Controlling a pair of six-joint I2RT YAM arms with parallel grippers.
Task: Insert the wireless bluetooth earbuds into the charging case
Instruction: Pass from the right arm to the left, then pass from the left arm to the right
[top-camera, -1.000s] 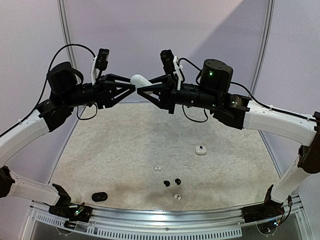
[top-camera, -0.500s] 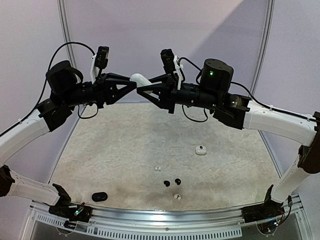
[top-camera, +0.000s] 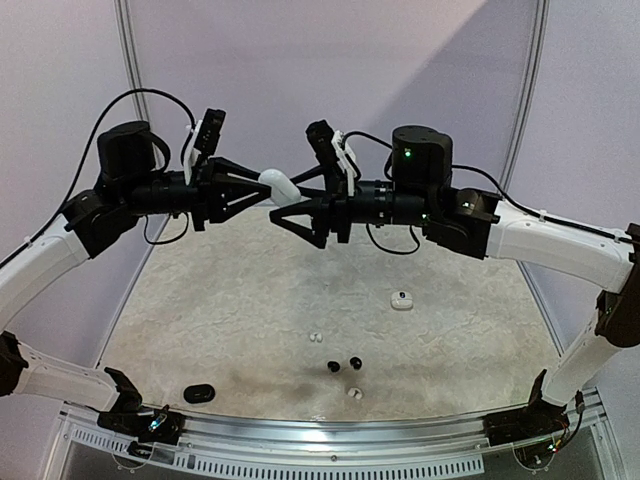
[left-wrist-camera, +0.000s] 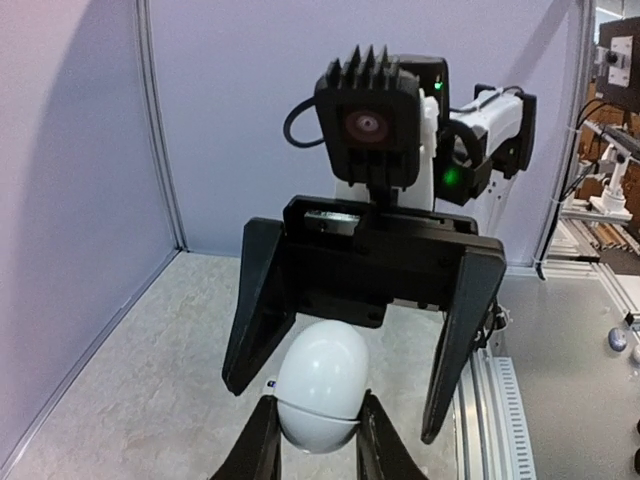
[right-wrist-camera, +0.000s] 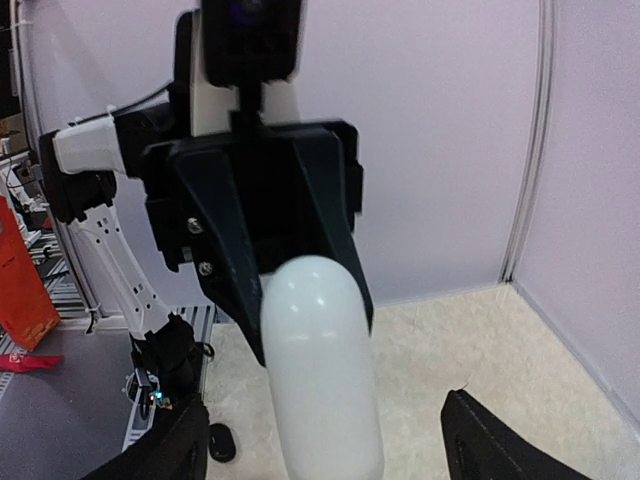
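Observation:
A closed white egg-shaped charging case (top-camera: 279, 185) hangs in mid-air above the far side of the table. My left gripper (top-camera: 268, 191) is shut on its lower end (left-wrist-camera: 320, 400). The right gripper (top-camera: 291, 200) faces it, open, with its fingers (left-wrist-camera: 262, 300) standing wide on either side of the case without touching. In the right wrist view the case (right-wrist-camera: 320, 370) stands between my spread fingertips (right-wrist-camera: 478, 435) with free space on both sides. Earbuds lie on the mat near the front: two white ones (top-camera: 316, 337) (top-camera: 353, 393) and two glossy black ones (top-camera: 333, 367) (top-camera: 355, 361).
A small white case (top-camera: 401, 300) sits on the mat to the right. A black oval case (top-camera: 200, 392) lies near the front left edge. Purple walls close in the back and both sides. A metal rail (top-camera: 330, 430) runs along the front.
The left gripper closed on the white case. The right gripper then let go of it, opened wide and dropped slightly lower.

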